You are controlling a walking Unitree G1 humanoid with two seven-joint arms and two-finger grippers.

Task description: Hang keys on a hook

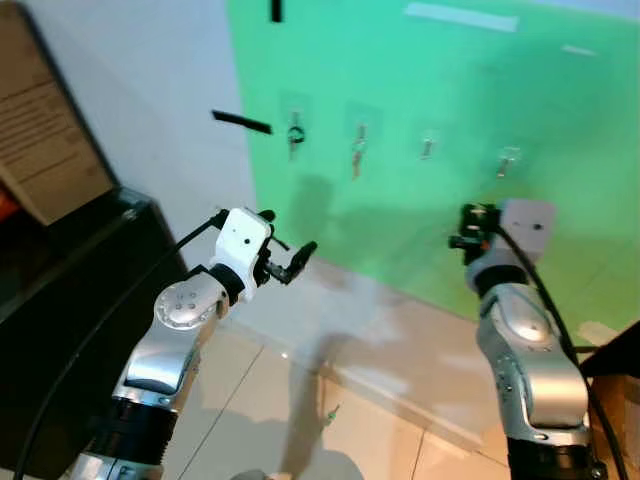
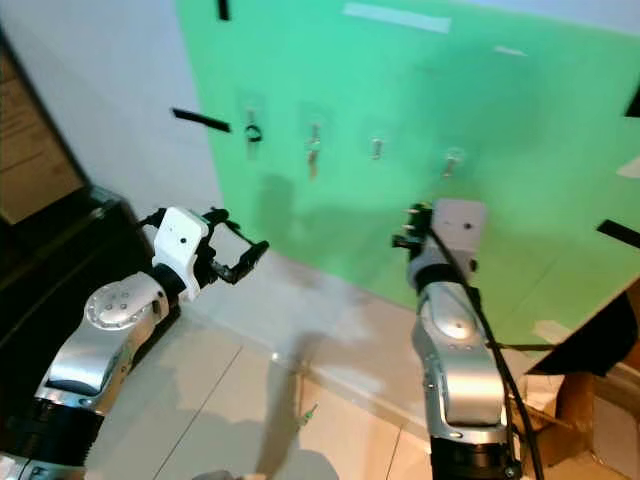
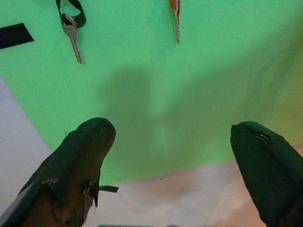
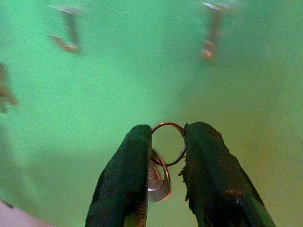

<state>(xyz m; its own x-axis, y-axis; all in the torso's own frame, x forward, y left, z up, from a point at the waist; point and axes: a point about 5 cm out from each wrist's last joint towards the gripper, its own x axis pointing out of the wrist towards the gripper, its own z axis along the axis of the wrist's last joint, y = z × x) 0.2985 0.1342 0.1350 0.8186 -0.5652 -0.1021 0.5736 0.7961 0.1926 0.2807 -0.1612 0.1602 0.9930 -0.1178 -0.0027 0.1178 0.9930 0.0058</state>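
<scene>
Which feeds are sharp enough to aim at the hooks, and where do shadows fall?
Right wrist view: hooks blurred, thin metal key ring between the right gripper fingers sharp. Left wrist view: crisp silver key, soft arm shadow on the green wall panel. Head views: slightly soft, arm shadows below the hooks.

Green wall panel [image 1: 420, 200], adjoining white wall [image 1: 150, 100]. Pale tiled floor [image 1: 300, 420]. Black cabinet [image 1: 70, 280] at left; cardboard box [image 2: 560, 410] at right.

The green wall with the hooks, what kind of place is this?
Probably a robot lab or test setup: a green wall bearing a row of hooks, two already holding keys, above a tiled floor. The right gripper holds a key ring.
</scene>
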